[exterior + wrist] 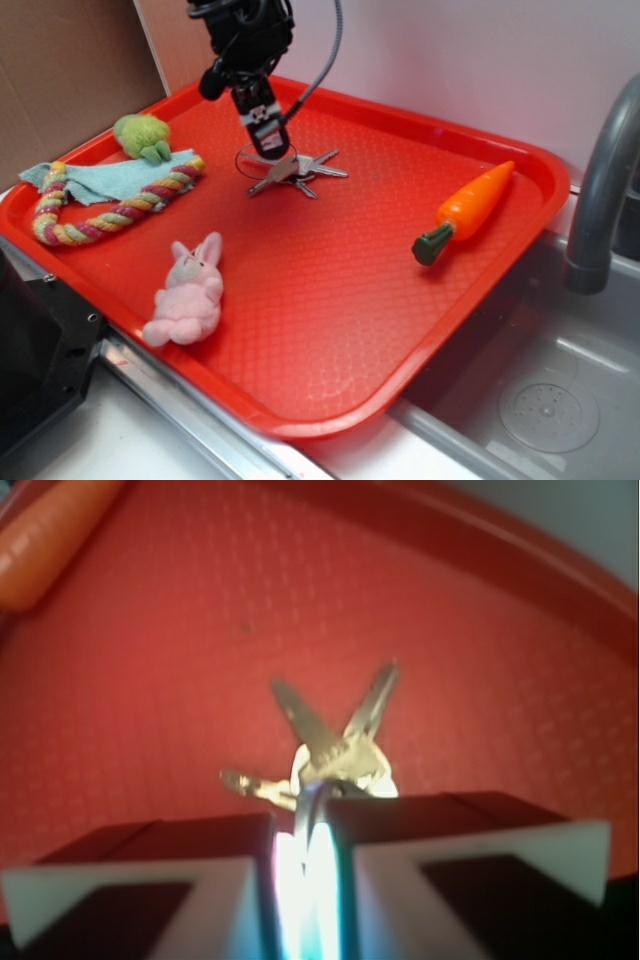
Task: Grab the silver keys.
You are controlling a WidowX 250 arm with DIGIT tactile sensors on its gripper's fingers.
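Overhead, the gripper (268, 148) reaches down at the tray's (330, 300) far side, its jaws nearly together and clamped on the wire ring of the keys (300, 170) (blades fanned toward three o'clock). A carrot (470, 208) lies at three o'clock, a pink bunny (188, 295) at seven, a rope toy (115, 208) at nine.

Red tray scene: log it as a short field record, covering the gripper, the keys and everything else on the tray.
surface: red plastic tray beside a grey sink
target: bunch of flat silver metal keys on a thin wire ring, at the tray's far middle
gripper: gripper nearly closed on the ring end of the keys, blades fanned beyond it
far-left items: green plush toy, light blue cloth, multicoloured braided rope
near-left item: pink plush bunny
right item: orange toy carrot
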